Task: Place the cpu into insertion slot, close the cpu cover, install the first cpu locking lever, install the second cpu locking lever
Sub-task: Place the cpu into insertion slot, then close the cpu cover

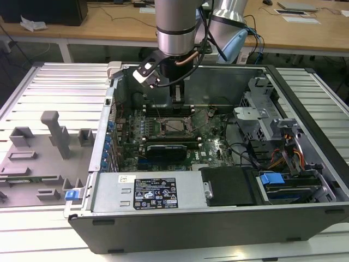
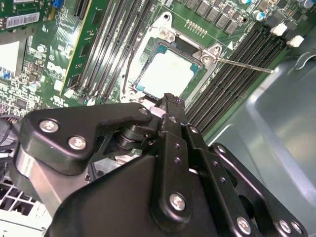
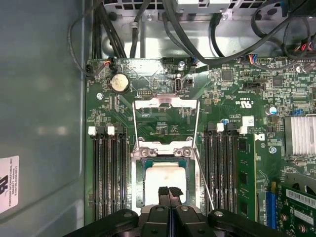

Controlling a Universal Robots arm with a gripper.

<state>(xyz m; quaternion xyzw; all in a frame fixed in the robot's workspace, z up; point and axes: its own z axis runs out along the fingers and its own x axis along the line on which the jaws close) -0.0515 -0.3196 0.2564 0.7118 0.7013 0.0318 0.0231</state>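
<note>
The cpu (image 3: 165, 177) lies flat in the insertion slot (image 3: 139, 170), its pale top showing in both wrist views (image 2: 165, 74). In the exterior view it sits mid-board (image 1: 174, 126) inside the open computer case. The cpu cover (image 3: 165, 102) is a thin silver frame swung back open beyond the cpu. A thin locking lever (image 2: 244, 64) sticks out sideways, unlatched, beside the socket (image 3: 205, 185). My gripper (image 3: 169, 190) hangs just above the cpu's near edge (image 2: 170, 100), shut, fingertips together with nothing seen between them. The arm reaches straight down into the case (image 1: 177, 101).
Long black memory slots (image 3: 108, 173) flank the socket on both sides. A card (image 1: 166, 147) lies in front of it. The power supply (image 1: 155, 194) and drive cage (image 1: 262, 103) crowd the case. A grey fixture tray (image 1: 43, 153) sits outside at the exterior view's left.
</note>
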